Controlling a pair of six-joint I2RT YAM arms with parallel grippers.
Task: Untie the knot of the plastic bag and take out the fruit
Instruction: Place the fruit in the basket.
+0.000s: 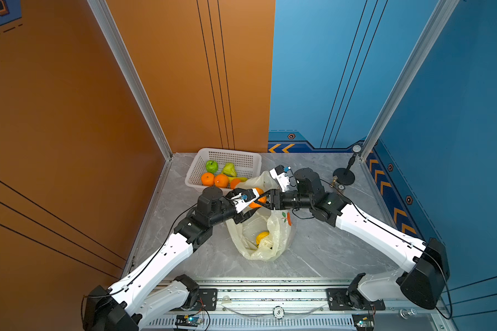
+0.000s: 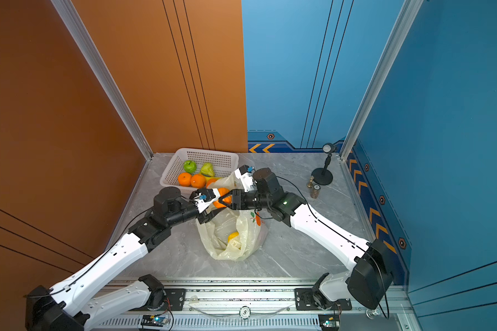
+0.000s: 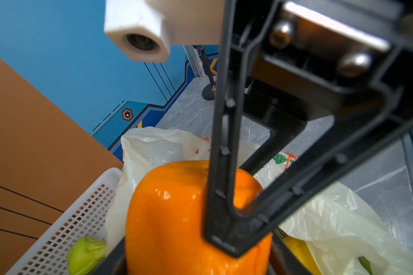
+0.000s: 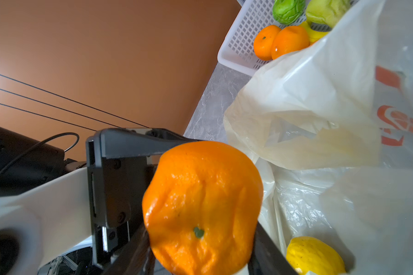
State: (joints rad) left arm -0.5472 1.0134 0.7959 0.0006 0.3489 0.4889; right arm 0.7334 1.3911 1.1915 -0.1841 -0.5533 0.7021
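plastic bag (image 1: 281, 232) thin, crinkly, translucent; orange (image 4: 200, 202) glossy, dimpled; basket (image 1: 194, 172) perforated white plastic.

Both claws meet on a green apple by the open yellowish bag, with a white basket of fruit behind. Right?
Not quite: the fruit between the left gripper and right gripper is an orange, not a green apple, as the right wrist view shows. The open plastic bag and the white basket of fruit are as you say.

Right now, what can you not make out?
Inside the plastic bag: folds hide all but a yellow fruit, in both top views.
Whether the left gripper grips the orange: it hides the contact, left wrist view.
Small items beside the black stand: too small in both top views.
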